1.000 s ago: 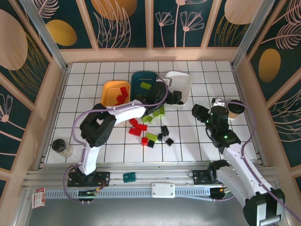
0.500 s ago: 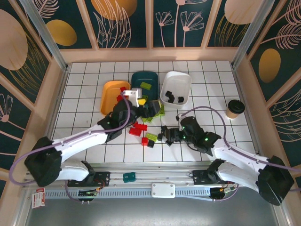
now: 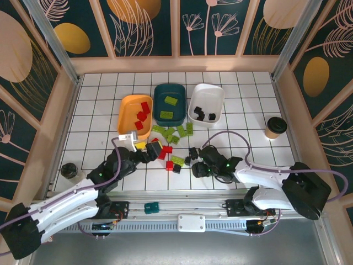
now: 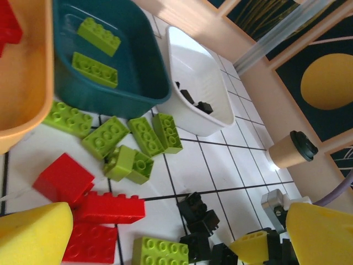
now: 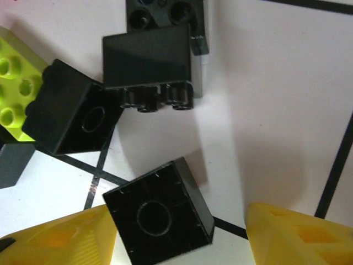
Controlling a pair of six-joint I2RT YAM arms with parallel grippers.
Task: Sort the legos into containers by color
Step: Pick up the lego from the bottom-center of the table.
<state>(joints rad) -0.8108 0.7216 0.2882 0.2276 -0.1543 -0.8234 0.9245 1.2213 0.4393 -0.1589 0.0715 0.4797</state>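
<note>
"Black brick (image 5: 157, 218): was it held?"

"No. It lay on the desk (image 3: 248, 99) between the part-open right jaws, not clamped. The left jaws gaped wide, empty, near loose red legos (image 4: 63, 176)."

"Sorted ones?"

"Red lay in the orange-yellow tray (image 3: 126, 107), green in the teal tray (image 3: 160, 94), black in the white tray (image 3: 212, 94)."

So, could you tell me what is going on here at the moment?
Two arms are sorting bricks by colour. The orange tray holds red ones, the teal tray green, the white tray black; more lie loose on the table. The left end effector hovers open by loose red bricks; the right end effector stands open around a black brick, not yet gripping.
</note>
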